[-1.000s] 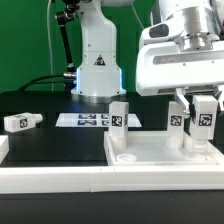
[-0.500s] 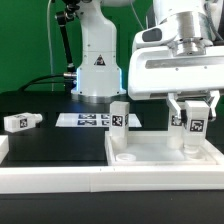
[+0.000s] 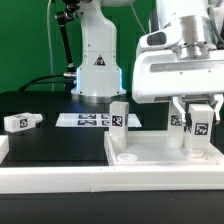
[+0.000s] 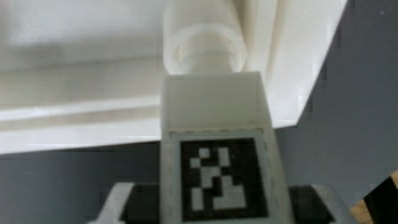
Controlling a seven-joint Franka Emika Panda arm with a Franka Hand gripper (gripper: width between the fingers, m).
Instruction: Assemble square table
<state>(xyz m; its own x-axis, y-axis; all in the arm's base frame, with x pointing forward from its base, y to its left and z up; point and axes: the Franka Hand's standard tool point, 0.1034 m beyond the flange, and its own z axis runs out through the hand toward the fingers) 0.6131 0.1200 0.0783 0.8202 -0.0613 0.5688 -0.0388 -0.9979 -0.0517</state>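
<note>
Pinching a leg (image 3: 199, 128) upright with the end effector (image 3: 200, 113), right over the slab (image 3: 150, 150) corner on the exterior view's right. Cannot tell if touching. Seeing a second leg (image 3: 119, 115) upright at the slab's other back corner, a third leg (image 3: 20, 121) lying well apart on the counter (image 3: 50, 140).

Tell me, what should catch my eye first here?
The big white gripper on the exterior view's right, clamping a tagged leg upright over the square white slab. A second leg stands on the slab's other end; a third leg lies on the black table.
</note>
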